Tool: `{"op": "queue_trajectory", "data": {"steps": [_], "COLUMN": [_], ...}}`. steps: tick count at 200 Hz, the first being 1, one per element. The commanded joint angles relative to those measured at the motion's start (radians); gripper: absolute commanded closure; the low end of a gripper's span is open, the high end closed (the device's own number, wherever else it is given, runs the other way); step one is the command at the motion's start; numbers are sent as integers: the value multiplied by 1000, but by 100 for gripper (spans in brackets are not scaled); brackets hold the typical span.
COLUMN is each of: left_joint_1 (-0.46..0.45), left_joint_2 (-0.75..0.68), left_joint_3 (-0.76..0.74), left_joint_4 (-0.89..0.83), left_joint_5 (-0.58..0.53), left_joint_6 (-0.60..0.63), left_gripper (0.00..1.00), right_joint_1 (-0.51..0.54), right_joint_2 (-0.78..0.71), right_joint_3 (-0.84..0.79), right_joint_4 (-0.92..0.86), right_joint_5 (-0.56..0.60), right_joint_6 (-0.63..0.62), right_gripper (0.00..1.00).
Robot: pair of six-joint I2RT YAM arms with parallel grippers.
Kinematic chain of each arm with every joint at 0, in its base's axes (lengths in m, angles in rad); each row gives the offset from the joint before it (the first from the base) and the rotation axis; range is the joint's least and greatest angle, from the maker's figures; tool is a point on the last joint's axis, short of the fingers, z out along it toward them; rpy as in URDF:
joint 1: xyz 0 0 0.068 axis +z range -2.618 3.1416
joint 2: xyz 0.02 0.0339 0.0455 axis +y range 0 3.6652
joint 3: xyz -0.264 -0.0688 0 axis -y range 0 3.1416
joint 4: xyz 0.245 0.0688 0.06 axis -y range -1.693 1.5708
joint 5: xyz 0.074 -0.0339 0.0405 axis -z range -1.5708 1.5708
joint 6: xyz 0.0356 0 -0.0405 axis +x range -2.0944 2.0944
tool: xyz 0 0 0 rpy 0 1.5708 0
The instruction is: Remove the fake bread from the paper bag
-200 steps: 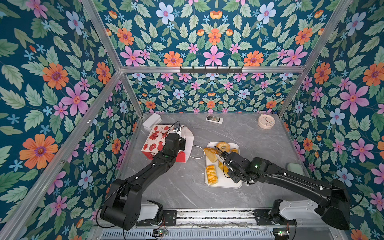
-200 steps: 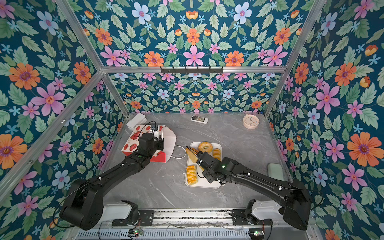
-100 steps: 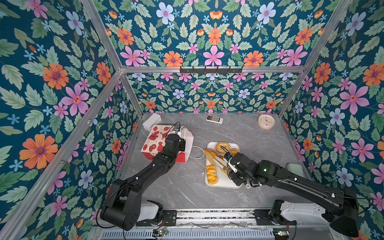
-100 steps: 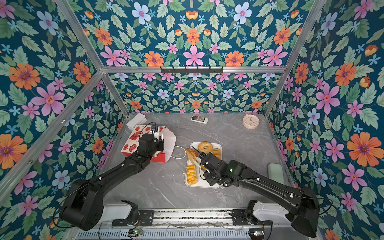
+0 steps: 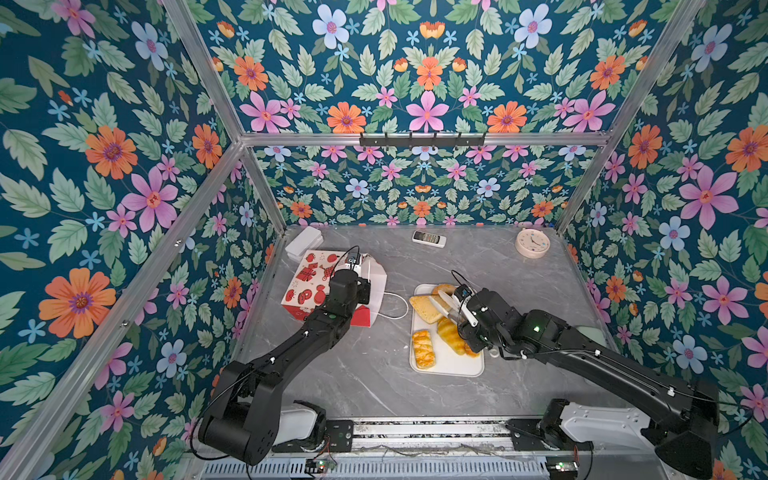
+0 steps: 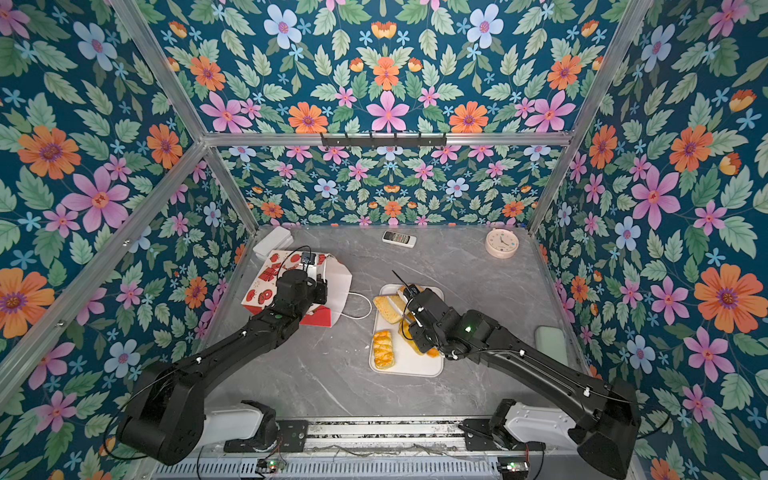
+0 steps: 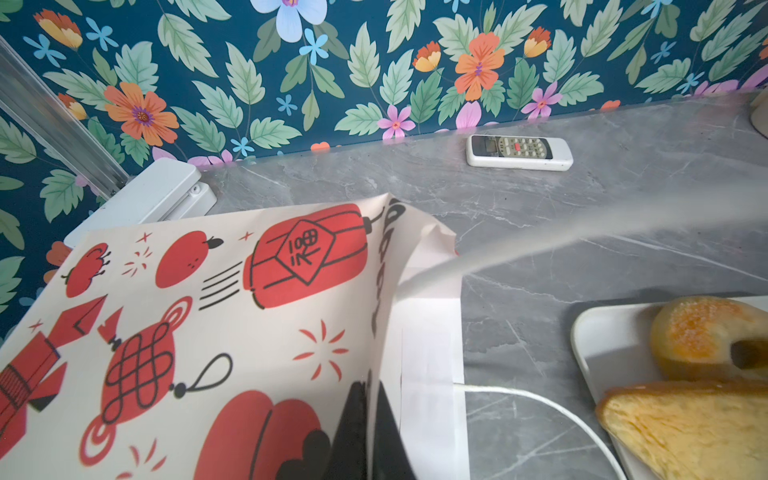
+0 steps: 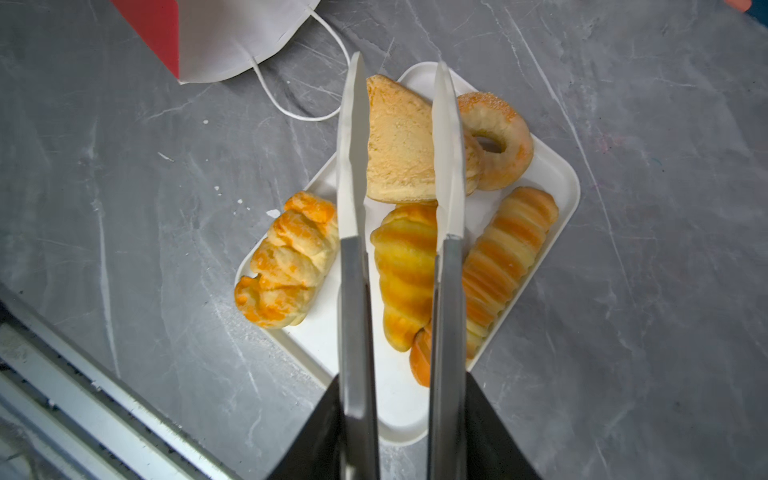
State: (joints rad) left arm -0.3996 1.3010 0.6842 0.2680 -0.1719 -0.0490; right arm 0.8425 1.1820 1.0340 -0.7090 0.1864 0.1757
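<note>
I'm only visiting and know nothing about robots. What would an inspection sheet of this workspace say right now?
Surface: grey marbled table, pale specks beside the tray.
Job's things: paper bag on its side at back left; bread on the tray: toast, ring, plait, croissant, ridged loaf.
Clutter: remote, clock, white box, pale green object.
Grippers: left gripper shut on the bag's rim; right gripper holds tongs, tips apart, empty, above the toast.
Cables: bag's cord handle loops on the table; black wires at both wrists.
Surroundings: floral walls, aluminium frame, hook rail.
</note>
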Motion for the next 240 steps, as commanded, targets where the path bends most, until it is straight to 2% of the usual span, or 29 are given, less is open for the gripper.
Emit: {"op": "queue_trajectory", "data": {"steps": [1, 27, 69, 119, 204, 240], "left_joint_1": [0, 0, 0, 0, 0, 0], "left_joint_2": [-8, -14, -6, -6, -1, 6], "left_joint_3": [-3, -19, -30, -32, -28, -31], "left_joint_4": [31, 45, 60, 62, 60, 65], "left_joint_5": [-1, 5, 14, 18, 19, 23], "left_joint_6": [-12, -21, -29, -29, -30, -35], "left_gripper": [100, 100, 100, 100, 100, 100], "right_joint_1": [-56, -132, -174, -175, -190, -201], "right_joint_2": [32, 40, 59, 77, 123, 101], "right_joint_3": [23, 0, -19, -40, -70, -81], "right_joint_4": [14, 29, 64, 69, 88, 79], "right_joint_5": [-25, -100, -216, -199, -235, -203], "right_joint_6": [-14, 24, 65, 78, 107, 127], "right_gripper": [58, 56, 52, 51, 50, 51]}}
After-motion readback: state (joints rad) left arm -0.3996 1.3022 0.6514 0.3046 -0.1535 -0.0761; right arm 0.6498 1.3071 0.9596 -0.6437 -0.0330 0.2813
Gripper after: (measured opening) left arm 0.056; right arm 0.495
